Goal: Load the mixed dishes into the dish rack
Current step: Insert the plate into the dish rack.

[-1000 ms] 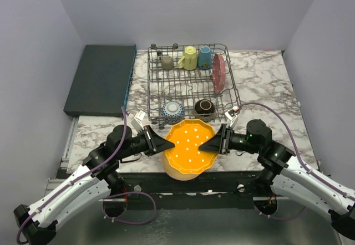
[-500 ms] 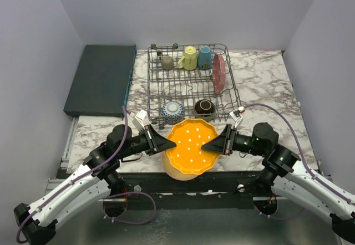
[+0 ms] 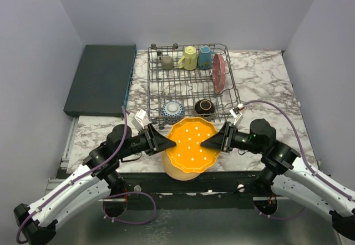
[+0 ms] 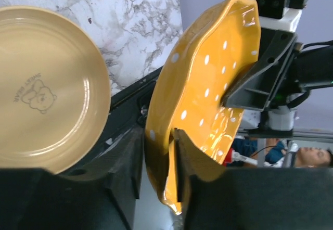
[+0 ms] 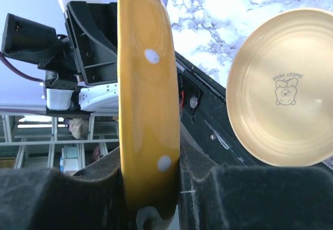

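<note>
An orange dotted plate (image 3: 191, 144) is held tilted above the table's front edge, gripped from the right side. My left gripper (image 3: 166, 143) is opening at its left rim, and the rim sits between the jaws in the left wrist view (image 4: 158, 157). My right gripper (image 3: 208, 143) is shut on its right rim, with the plate edge-on in the right wrist view (image 5: 148, 110). A tan plate (image 3: 180, 171) lies flat beneath it and also shows in both wrist views (image 4: 47, 84) (image 5: 286, 84). The dish rack (image 3: 236, 98) stands behind.
The rack holds an olive-grey mug (image 3: 167, 62), a yellow mug (image 3: 189, 58), a blue mug (image 3: 205, 57), an upright pink plate (image 3: 218, 72), a blue bowl (image 3: 173, 110) and a brown bowl (image 3: 204, 108). A dark teal slab (image 3: 101, 78) lies at the left.
The right arm's wrist has shifted slightly to the right and back. The orange plate stays held by the right gripper as the left one opens, and has barely moved.
</note>
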{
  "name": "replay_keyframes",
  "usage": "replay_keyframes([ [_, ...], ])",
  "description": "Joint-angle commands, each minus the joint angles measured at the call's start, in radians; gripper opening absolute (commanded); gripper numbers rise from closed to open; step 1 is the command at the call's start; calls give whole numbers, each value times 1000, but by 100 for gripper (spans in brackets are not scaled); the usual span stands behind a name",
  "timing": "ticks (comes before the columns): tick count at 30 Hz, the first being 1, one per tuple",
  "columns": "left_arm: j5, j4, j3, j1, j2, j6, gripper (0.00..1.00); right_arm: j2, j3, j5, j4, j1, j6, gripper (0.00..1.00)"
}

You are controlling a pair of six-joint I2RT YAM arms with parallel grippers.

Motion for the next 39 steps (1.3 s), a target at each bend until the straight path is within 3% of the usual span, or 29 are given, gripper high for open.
replay_keyframes([
  [1, -43, -13, 40, 5, 8, 19, 41, 6, 109, 72, -1, 2, -55, 0],
  [4, -57, -38, 63, 6, 38, 50, 56, 22, 147, 99, -34, 2, -82, 0],
  [9, -100, -131, 135, 6, 104, 136, 71, 59, 203, 131, -86, 2, -123, 0],
  [24, -213, -297, 287, 6, 193, 293, 99, 195, 379, 232, -200, 2, -244, 0],
  [39, -292, -375, 375, 6, 251, 407, 99, 416, 679, 370, -370, -13, -434, 0],
])
